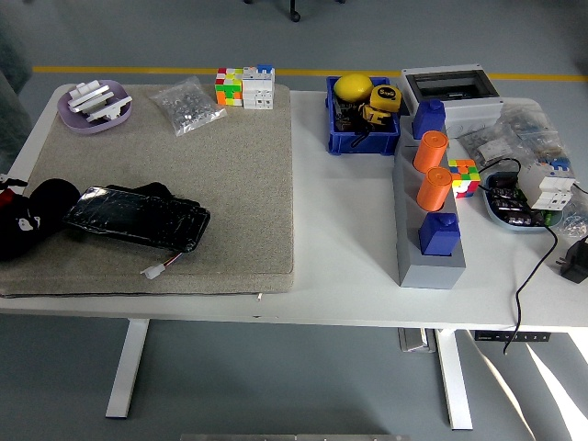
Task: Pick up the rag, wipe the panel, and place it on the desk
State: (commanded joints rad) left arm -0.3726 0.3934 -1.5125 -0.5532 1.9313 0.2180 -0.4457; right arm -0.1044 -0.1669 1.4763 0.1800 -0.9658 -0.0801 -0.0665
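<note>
Here, the left hand (28, 220), black, is moving down at the worktop's (349, 239) left edge beside the dark panel (138, 218); its grip cannot be made out.

Plenty of open room on the mat (230, 184) mid-table, and the bare strip of table (344, 239) right of it is clear too. The panel (138, 218) blocks the mat's near-left corner, the blue bin (361, 129) and grey rack (429, 230) wall off the right side.
</note>
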